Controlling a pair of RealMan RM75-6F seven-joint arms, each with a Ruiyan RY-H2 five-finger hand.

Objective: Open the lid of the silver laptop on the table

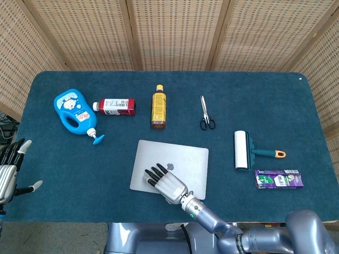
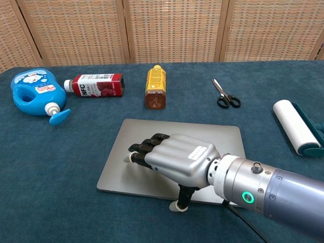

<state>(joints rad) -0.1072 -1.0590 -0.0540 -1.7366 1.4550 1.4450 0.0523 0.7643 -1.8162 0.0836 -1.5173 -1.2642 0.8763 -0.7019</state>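
Laptop: flat silver laptop [image 2: 172,157] with a small logo on the lid, closed, lying near the front edge of the dark blue table [image 1: 275,100], below the amber bottle [image 1: 158,106].
Right hand: the metal right hand [image 2: 177,162] is spread flat above the lid, fingers [image 2: 144,148] apart and holding nothing; the thumb [image 2: 180,198] hangs down at the front edge.
Contact: from here I can't quite tell whether the thumb tip touches the lid's lip or just sits in front of it.
Left hand: the left hand [image 1: 9,169] waits off the table's left side, fingers apart, holding nothing.
Handling: rigid, thin, smooth metal; likely slippery, and the hinge will probably resist.
Where to take hold: the front edge of the lid, near the middle; a thumb hooked under the lip should lift it.
Risk: the base may slide or rise with the lid on that cloth.
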